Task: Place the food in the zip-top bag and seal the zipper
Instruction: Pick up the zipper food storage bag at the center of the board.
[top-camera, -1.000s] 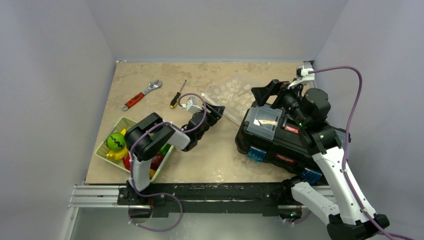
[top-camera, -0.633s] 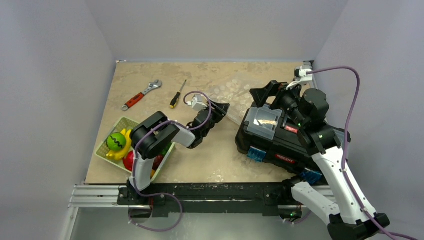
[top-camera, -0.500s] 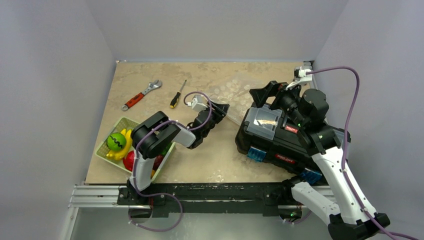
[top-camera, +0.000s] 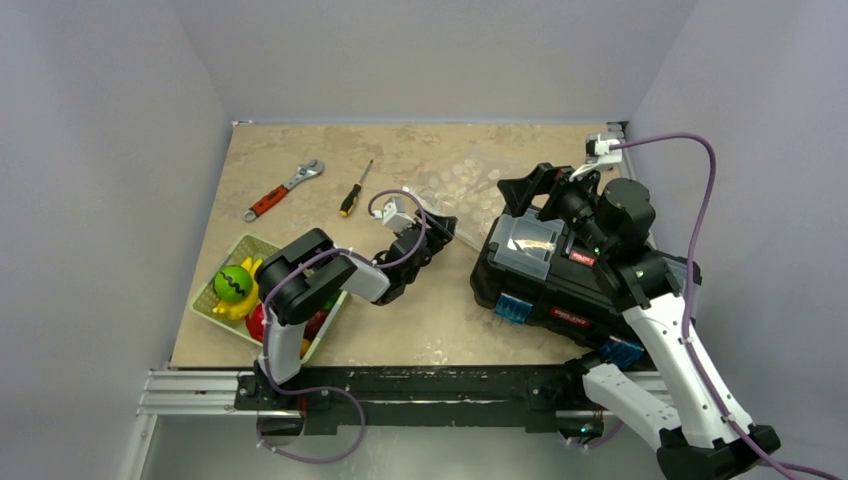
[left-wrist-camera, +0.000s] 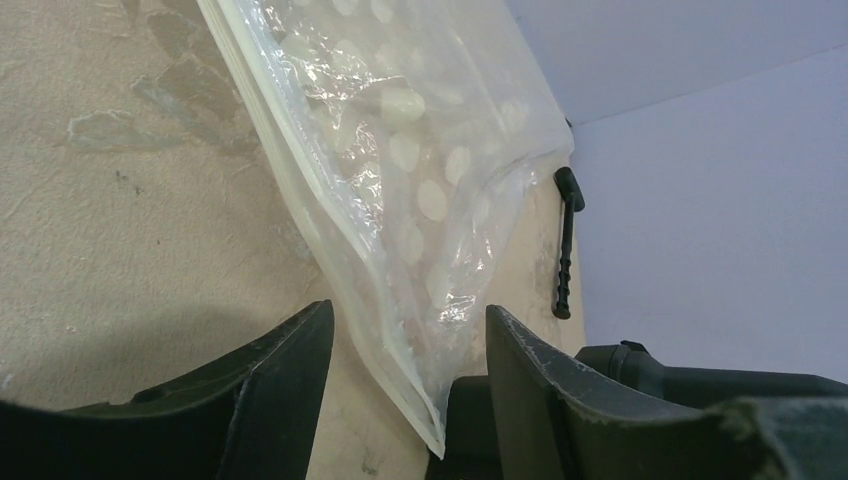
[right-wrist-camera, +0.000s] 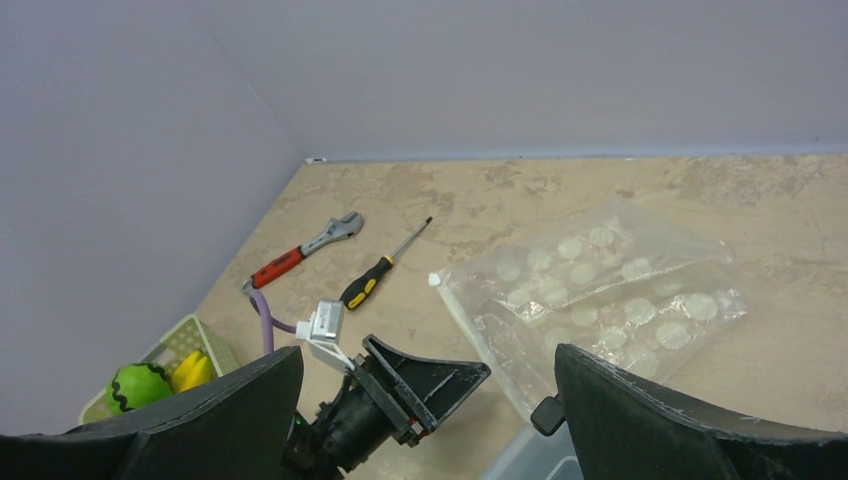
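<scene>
The zip-top bag (top-camera: 462, 183) lies flat and looks empty on the table's far middle, clear with whitish dots. Its zipper (left-wrist-camera: 300, 200) runs along the edge facing my left gripper (top-camera: 440, 226). In the left wrist view, the bag's near corner (left-wrist-camera: 430, 420) sits between the fingers of the left gripper (left-wrist-camera: 408, 308), which are apart and not pinching it. The food (top-camera: 234, 284) stays in the pale green basket (top-camera: 210, 312) at the near left: a green toy (right-wrist-camera: 138, 386), a yellow one (right-wrist-camera: 195, 368) and red pieces. My right gripper (top-camera: 532, 190) hovers wide open over the bag's right side, holding nothing.
A black toolbox (top-camera: 555, 275) stands right of the bag, touching its near corner. A red-handled wrench (top-camera: 283, 190) and a yellow-and-black screwdriver (top-camera: 354, 190) lie at the far left. A black tool lies beyond the bag near the wall.
My left gripper has barely moved at the bag's near corner, its jaws narrowing a little. The right arm has hardly moved.
</scene>
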